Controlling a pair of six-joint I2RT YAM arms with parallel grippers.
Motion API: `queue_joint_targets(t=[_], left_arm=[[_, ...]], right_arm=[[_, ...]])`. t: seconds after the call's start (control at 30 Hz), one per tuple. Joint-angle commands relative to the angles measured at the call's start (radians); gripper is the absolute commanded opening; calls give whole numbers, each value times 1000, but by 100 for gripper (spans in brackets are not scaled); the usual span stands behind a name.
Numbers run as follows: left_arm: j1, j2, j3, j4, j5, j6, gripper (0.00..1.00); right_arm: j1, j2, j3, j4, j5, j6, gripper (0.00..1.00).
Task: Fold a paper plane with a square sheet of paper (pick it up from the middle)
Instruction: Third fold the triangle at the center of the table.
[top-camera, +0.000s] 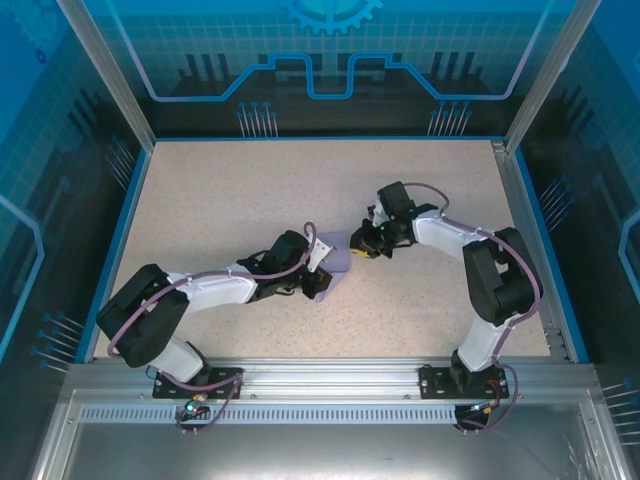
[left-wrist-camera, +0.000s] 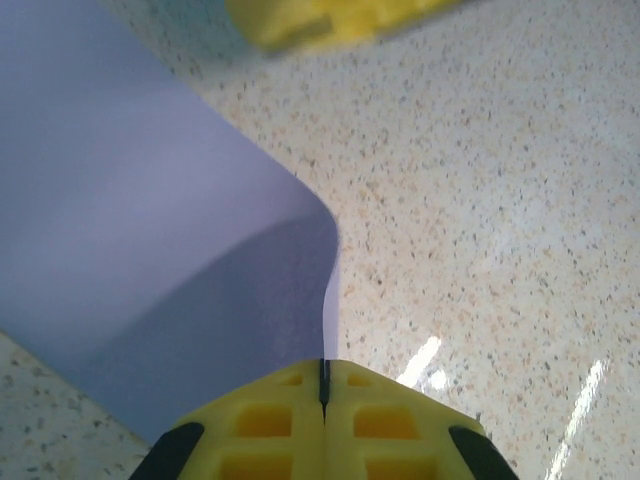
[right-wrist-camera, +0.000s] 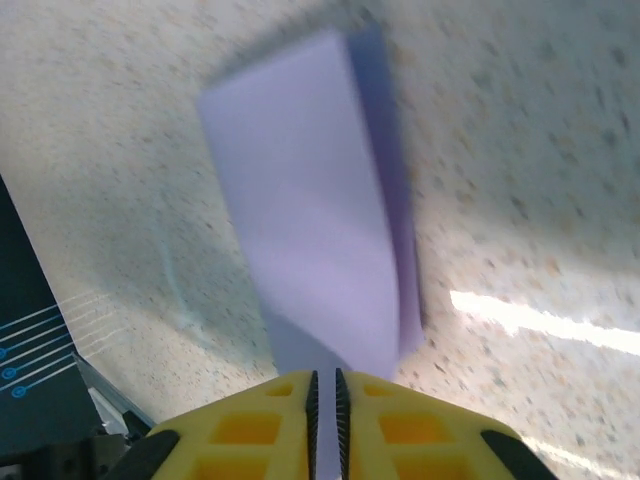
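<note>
The square sheet of paper (top-camera: 337, 260), pale lavender, is held up off the table between the two grippers near the middle. My left gripper (top-camera: 322, 270) is shut on one edge of it; in the left wrist view the pads (left-wrist-camera: 290, 400) meet at the gripper (left-wrist-camera: 323, 375) with the sheet (left-wrist-camera: 150, 230) curving away to the left. My right gripper (top-camera: 362, 243) reaches the sheet from the other side. In the right wrist view its jaws (right-wrist-camera: 325, 385) stand a narrow slit apart, and the doubled-over sheet (right-wrist-camera: 310, 200) runs into that slit.
The speckled beige table (top-camera: 250, 190) is bounded by a blue rim (top-camera: 128, 215) and dark, blue-patterned enclosure walls. A yellow finger (left-wrist-camera: 320, 20) of the right gripper shows at the top of the left wrist view.
</note>
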Motion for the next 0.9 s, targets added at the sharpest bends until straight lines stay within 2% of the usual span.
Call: queue_joint_targets(t=[0.0, 0.3, 0.53, 0.7, 0.87], left_arm=[[18, 20, 36, -57, 67, -34, 0], [39, 48, 74, -105, 93, -45, 0], [59, 85, 109, -142, 124, -52, 0], [86, 100, 112, -152, 130, -72, 0], [107, 142, 156, -200, 130, -76, 0]], right_arm=[[7, 70, 67, -36, -26, -61, 13], [39, 262, 239, -92, -64, -95, 11], [59, 366, 313, -180, -4, -162, 11], [65, 377, 319, -242, 80, -213, 10], [65, 401, 326, -266, 105, -242, 10]])
